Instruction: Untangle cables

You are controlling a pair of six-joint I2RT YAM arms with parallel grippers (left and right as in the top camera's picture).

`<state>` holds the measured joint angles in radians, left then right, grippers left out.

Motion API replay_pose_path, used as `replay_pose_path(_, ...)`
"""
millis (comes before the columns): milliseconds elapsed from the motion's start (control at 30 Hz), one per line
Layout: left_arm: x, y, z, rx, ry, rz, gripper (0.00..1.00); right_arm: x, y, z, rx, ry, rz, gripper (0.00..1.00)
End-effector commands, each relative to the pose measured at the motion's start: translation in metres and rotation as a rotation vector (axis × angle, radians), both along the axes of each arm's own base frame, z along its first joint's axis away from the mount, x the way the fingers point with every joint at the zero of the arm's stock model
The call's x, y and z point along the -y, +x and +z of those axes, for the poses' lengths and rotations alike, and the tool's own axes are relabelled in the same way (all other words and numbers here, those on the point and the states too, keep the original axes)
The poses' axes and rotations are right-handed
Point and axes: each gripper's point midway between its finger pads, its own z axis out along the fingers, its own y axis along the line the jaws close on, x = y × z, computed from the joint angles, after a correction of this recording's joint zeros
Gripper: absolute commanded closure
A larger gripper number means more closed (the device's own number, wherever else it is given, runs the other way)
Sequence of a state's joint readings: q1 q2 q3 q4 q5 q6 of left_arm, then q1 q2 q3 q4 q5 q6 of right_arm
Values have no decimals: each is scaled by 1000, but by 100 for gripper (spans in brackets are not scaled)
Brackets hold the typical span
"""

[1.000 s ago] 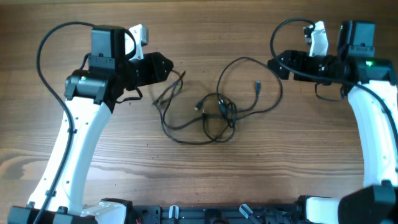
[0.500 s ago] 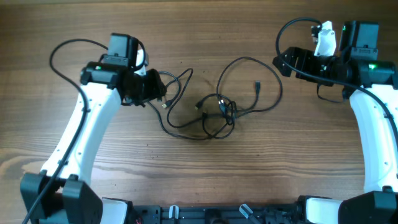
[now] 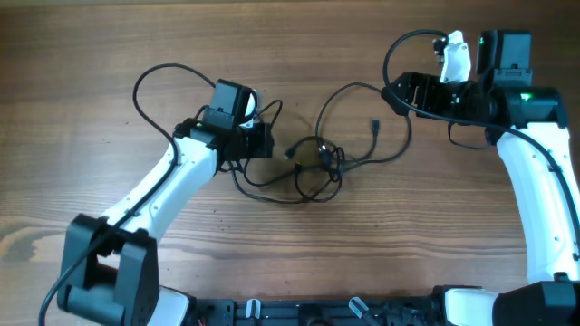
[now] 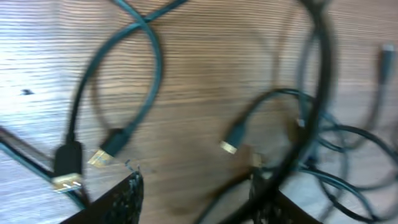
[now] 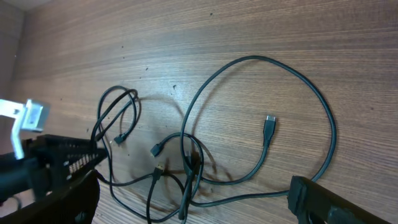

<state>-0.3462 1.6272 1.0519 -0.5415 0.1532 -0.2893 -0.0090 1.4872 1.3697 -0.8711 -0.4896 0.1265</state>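
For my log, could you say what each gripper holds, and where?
Nothing that shows: left gripper and right gripper both stand open, the cables unclamped.

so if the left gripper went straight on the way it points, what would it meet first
Likely the raised strand of a thin black cable just ahead of the left gripper; depth is unclear.

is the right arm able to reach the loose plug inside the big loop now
Probably yes: the right gripper hangs open close by, and the plug lies alone on the table inside the loop, nothing covering it.
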Motion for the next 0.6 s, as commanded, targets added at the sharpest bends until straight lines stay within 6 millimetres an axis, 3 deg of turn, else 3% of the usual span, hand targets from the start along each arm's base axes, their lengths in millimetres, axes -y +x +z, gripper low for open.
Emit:
replay_pose_path(0,-14,4,-16,-3,83,18,66,-1,2,8,35,-11,18,1)
replay_pose_path(33,-14,4,-17,-5,83,18,96,-1,2,8,34,-10,18,1)
replay_pose_path(133,-13,9,-10,16,60,51,96,-2,2,9,34,-2,20,1)
replay_pose_path(167,-13,16,7,53,32,87,96,-5,2,10,36,15,32,0)
replay_pose_path(200,-13,25,28,94,-7,129,96,-7,1,12,38,27,41,1)
replay_pose_path(333,-4,44,159,304,-281,237,96,-20,1,14,58,29,83,1)
replay_pose_path(367,-7,44,216,394,-394,296,96,-35,-2,20,101,47,168,1)
replay_pose_path(433,-7,35,282,504,-530,315,96,-67,-9,37,198,117,346,1)
replay_pose_path(500,-7,25,314,562,-599,305,96,-90,-17,54,285,180,473,1)
replay_pose_path(567,-8,16,333,580,-670,328,96,-106,-20,70,368,205,547,1)
